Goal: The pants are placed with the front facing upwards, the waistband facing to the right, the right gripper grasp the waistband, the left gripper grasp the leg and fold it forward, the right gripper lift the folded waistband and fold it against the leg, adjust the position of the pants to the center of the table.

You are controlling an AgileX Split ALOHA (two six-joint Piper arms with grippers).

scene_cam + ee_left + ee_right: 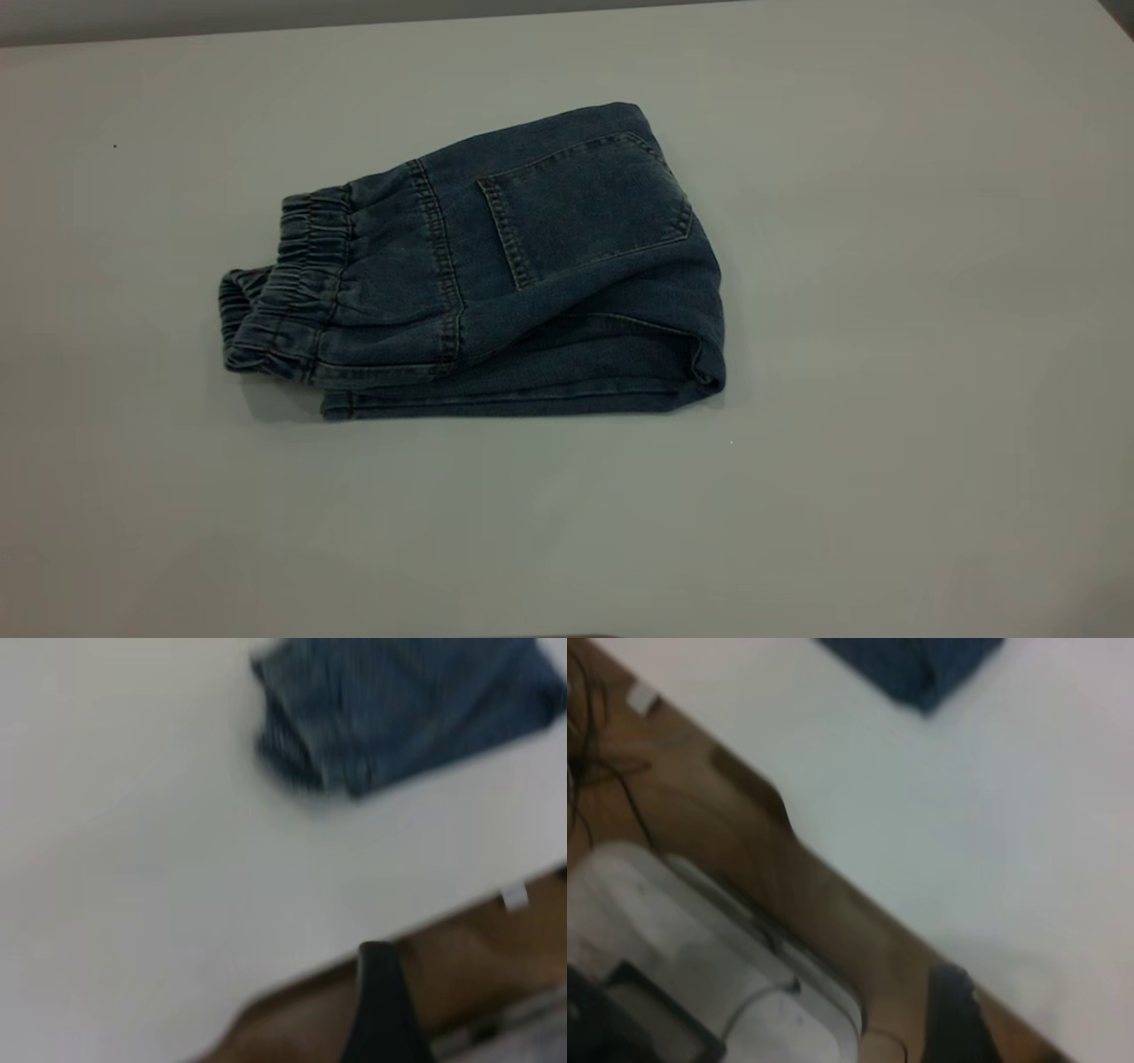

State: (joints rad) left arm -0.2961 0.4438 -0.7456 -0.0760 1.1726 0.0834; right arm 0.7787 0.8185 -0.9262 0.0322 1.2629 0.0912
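The pants lie folded into a compact blue denim bundle near the middle of the table, a back patch pocket facing up. The gathered waistband is at the bundle's left end in the exterior view, with the folded edge at its right. Neither arm shows in the exterior view. In the left wrist view, a dark part of my left gripper hangs beyond the table edge, far from the pants. My right gripper is likewise off the table's edge, well away from the pants. Nothing is held.
Beyond the table edge is a brown surface. A pale grey-white housing and thin black cables sit beside the right arm. A small white tag marks the table edge.
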